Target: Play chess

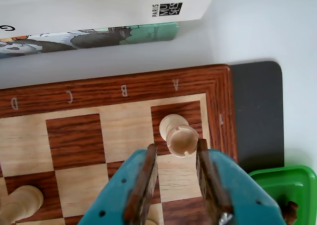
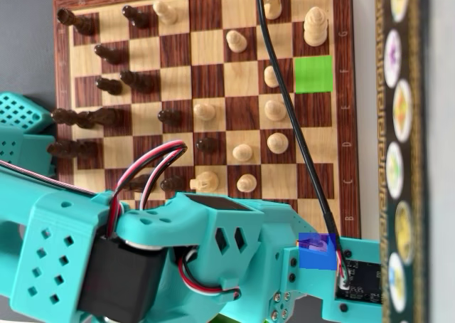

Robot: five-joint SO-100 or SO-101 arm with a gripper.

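Note:
In the wrist view a pale wooden rook (image 1: 173,126) stands on the dark corner square by the letter A of the wooden chessboard (image 1: 74,93). My gripper (image 1: 177,146) is open, its brown fingertips (image 1: 151,153) on either side of the rook's top. The right one is very close to the rook and a gap shows on the left. In the overhead view the teal arm (image 2: 213,237) hides this corner and the gripper. A green patch (image 2: 313,74) marks one square on the board's right column, and a blue patch (image 2: 316,251) lies over the arm.
A light piece (image 1: 22,202) stands at the lower left in the wrist view. A book (image 1: 99,36) and white booklet (image 1: 124,4) lie beyond the board, with a dark mat (image 1: 257,111) and green container (image 1: 292,183) on the right. Several dark and light pieces fill the overhead board (image 2: 345,124); a black cable (image 2: 291,109) crosses it.

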